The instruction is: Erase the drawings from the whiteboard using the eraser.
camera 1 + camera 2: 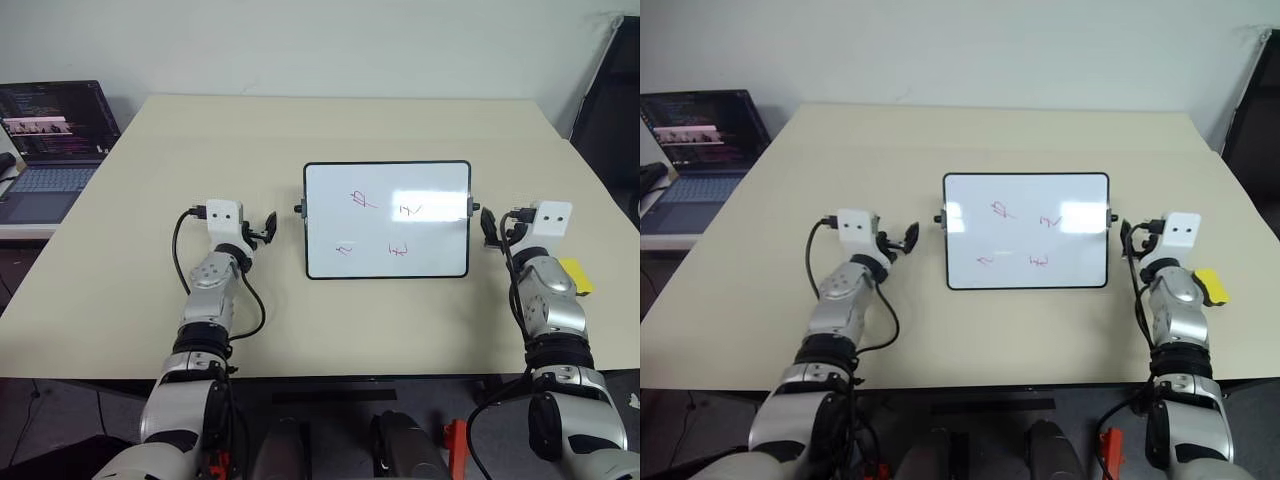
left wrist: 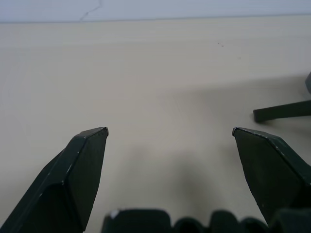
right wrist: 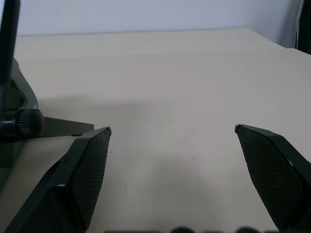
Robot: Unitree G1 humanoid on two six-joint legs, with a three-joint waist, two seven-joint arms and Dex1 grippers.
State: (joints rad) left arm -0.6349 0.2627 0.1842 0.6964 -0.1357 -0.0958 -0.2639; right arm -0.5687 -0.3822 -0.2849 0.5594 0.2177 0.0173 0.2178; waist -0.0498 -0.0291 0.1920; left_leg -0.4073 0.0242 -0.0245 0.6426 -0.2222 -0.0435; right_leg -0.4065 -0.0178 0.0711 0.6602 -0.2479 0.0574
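Left hand (image 2: 170,133) level, fingers wide, empty | right hand (image 3: 172,131) likewise | whiteboard (image 1: 387,220) between them | eraser (image 1: 577,276) beside right wrist

A pale beige colour is being shown by the table (image 1: 200,150), plain and unpatterned. The whiteboard (image 1: 430,255) is being seen as glossy white, edged by a thin black frame, and four thin red-purple scribbles, the drawings (image 1: 362,199), are being displayed on it. Bright yellow is being shown by the eraser (image 1: 1212,283). The fingers (image 3: 85,174) of the right gripper (image 3: 172,184) are being seen as black with a fine cross-hatched texture; those of the left gripper (image 2: 170,179) are being seen as plain black. Coloured lines on a dark screen are being shown by the laptop (image 1: 50,125).
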